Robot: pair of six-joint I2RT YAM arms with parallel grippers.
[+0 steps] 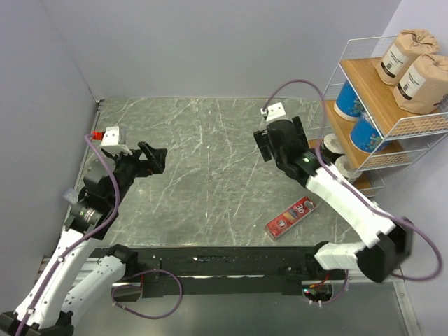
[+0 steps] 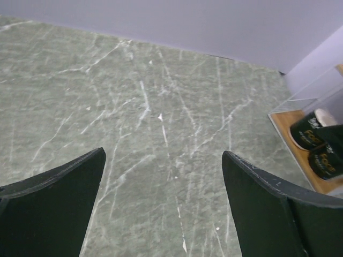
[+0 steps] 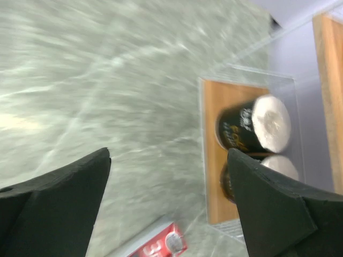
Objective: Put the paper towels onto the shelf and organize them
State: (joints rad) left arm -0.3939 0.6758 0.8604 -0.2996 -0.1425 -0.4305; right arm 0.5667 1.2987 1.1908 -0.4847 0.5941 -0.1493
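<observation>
Hovering above a grey-green tabletop (image 1: pixel 210 133) veined in white, both my hands are spread wide and pinch nothing. Lavender walls (image 1: pixel 210 49) close the stone off behind and along the side past my left hand (image 1: pixel 155 155). A dark rail (image 1: pixel 224 266) runs along the near edge under both my arms. A wide run of stone lies between my left hand and my right hand (image 1: pixel 280 142), and more of it stretches ahead of my left fingertips towards the back wall.

The shelf (image 1: pixel 364 75) stands just to the right of my right hand, at the tabletop's right edge, its wire frame apart from my fingers. All six paper towels are on it. The brown rolls (image 1: pixel 402 56) are on the top tier, farthest from my right hand. The blue rolls (image 1: pixel 348 100) are on the middle tier, and the black rolls (image 1: pixel 329 148) are on the lowest tier, nearest it. A red box (image 1: pixel 290 217) lies flat on the stone on the near side of my right hand, beside my forearm.

Only the top view shows the brown and blue rolls. My left wrist view catches the black rolls far ahead, past my right-side finger. My right wrist view, blurred, shows them close beyond its right-side finger, white tops showing and one partly hidden by that finger, with a corner of the red box at the bottom edge.
</observation>
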